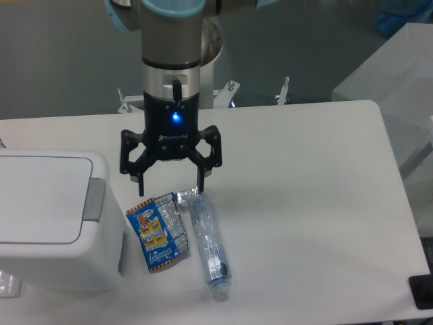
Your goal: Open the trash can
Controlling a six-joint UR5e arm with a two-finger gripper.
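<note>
Trash can [47, 217] — lid shut, push bar facing right.

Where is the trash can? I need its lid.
The trash can sits at the table's left edge, left of the snack packet, lid closed.

1. The trash can [51, 217] is running off the left edge, so its left side is not showing.
2. The arm [172, 40] is getting cut off at the top.
3. The print on the snack packet [157, 232] is looking too small to read.
4. A dark thing [422, 292] is poking in at the bottom right corner; I cannot tell what it is.
</note>
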